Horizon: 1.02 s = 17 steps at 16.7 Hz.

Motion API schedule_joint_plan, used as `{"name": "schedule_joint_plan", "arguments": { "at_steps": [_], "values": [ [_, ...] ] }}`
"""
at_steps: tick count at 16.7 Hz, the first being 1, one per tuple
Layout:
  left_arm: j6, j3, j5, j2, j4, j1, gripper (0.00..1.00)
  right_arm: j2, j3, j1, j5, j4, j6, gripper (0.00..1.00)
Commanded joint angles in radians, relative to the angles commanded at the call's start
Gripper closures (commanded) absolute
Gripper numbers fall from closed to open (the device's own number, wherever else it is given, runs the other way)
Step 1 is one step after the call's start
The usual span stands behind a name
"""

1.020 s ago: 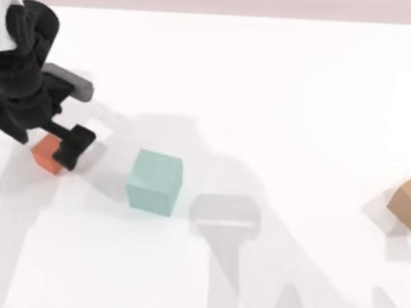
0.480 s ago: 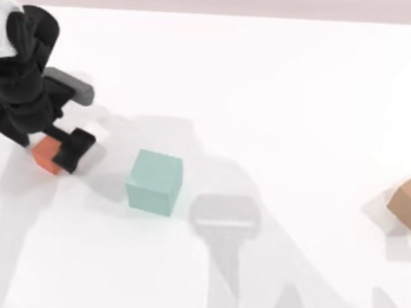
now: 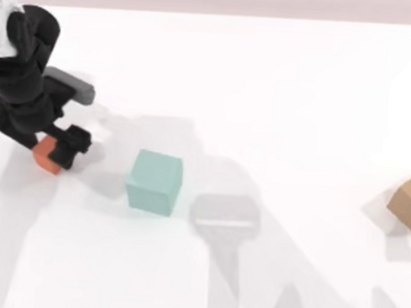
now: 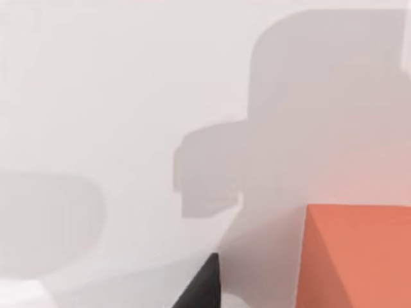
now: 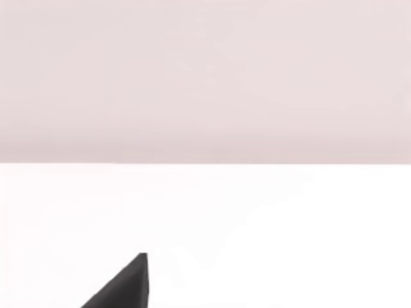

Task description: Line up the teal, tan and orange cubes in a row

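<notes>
Left gripper at the table's 9 o'clock straddles the orange cube, grip state unclear; teal cube sits left of centre, tan cube at 3 o'clock edge; off-centre pinch risks the small cube twisting out.

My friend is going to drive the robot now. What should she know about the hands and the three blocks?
Left gripper: down at the small orange-red matte cube at the table's left; whether it grips is unclear.
Right gripper: out of the top view, so parked somewhere off-frame; only a dark fingertip shows in its wrist view.
Large pale teal matte cube: left of centre.
Tan-brown matte cube: far right edge, partly cut off.
Done: no row yet; the cubes lie apart.
Left: bring all three into one line.
</notes>
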<state>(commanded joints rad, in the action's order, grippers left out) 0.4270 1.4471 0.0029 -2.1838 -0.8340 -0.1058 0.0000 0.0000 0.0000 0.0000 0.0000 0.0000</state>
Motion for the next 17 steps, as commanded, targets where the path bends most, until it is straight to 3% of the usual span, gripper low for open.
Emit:
{"name": "schedule_joint_plan", "arguments": {
  "at_steps": [3,4,11,17],
  "values": [
    [0.0,0.0,0.0,0.0,0.0,0.0,0.98,0.0,0.0,0.0,0.0,0.0,0.0,0.0],
    [0.0,0.0,0.0,0.0,0.0,0.0,1.0,0.0,0.0,0.0,0.0,0.0,0.0,0.0],
    [0.0,0.0,0.0,0.0,0.0,0.0,1.0,0.0,0.0,0.0,0.0,0.0,0.0,0.0],
    [-0.008,0.092,0.015,0.075,-0.138,0.008,1.0,0.0,0.0,0.0,0.0,0.0,0.0,0.0]
  ]
}}
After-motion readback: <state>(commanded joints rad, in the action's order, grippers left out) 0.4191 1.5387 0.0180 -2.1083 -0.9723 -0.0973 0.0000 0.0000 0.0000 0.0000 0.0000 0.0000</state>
